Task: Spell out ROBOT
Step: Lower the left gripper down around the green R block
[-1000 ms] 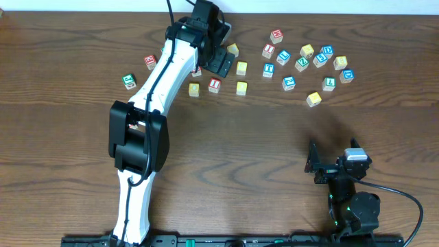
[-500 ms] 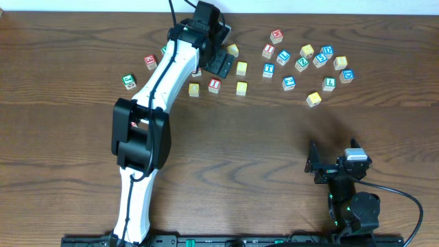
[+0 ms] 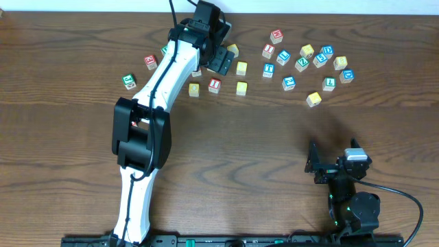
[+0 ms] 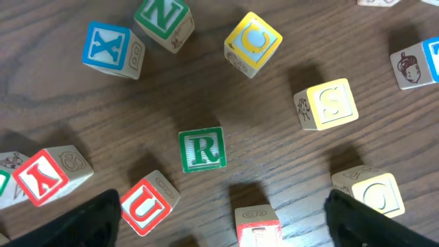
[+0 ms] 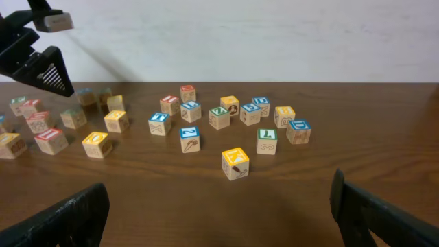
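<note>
Wooden R cube [image 4: 203,149], green-framed letter

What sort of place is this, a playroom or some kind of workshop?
Likely a robot test bench: a white arm and a dark arm at a wooden table, lettered cubes scattered, bare wall behind.

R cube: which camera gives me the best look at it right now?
Left wrist view: the R cube lies mid-frame, green letter facing up, clear of its neighbours. Overhead, the left arm seems to cover that spot. In the right wrist view, the far-left cubes are too small to read.
</note>
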`<state>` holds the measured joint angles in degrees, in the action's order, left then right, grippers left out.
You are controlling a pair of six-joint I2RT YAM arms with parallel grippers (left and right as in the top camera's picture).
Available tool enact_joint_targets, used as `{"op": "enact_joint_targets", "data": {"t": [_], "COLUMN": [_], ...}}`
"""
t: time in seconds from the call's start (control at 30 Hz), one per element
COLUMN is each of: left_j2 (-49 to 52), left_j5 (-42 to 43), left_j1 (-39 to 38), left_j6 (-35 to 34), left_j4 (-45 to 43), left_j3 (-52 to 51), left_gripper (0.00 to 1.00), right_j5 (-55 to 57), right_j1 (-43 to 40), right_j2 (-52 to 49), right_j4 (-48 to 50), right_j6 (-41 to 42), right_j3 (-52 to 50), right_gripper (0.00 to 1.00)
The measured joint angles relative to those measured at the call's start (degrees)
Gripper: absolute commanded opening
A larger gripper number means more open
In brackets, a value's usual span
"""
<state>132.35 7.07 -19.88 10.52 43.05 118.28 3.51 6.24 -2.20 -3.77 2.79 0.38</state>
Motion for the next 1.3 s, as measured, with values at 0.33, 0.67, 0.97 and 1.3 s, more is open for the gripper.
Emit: {"op": "enact_joint_targets", "data": {"t": [0.33,0.67,0.97,1.3], "left_j2": [3.3,6.6,6.6,6.6], "left_j5": [-0.2,-0.2,-0.2,-0.2], "left_j1": [0.0,0.0,0.0,0.0], "left_j6": [-0.2,-0.2,-0.2,-0.2], "left_j4": [-0.9,-1.8,-3.3,-3.9], "left_j3": [0.0,0.0,0.0,0.0], "left_gripper": [0.85,0.84,0.84,0.84], "right_j5": [0.0,0.0,0.0,0.0], "right_j1": [0.0,0.0,0.0,0.0], "right_j2": [0.0,0.0,0.0,0.0], "right_j4": [0.0,0.0,0.0,0.0], "right_j6": [0.0,0.0,0.0,0.0], "right_j3": [0.0,0.0,0.0,0.0], "right_gripper": [0.99,0.99,0.99,0.99]}}
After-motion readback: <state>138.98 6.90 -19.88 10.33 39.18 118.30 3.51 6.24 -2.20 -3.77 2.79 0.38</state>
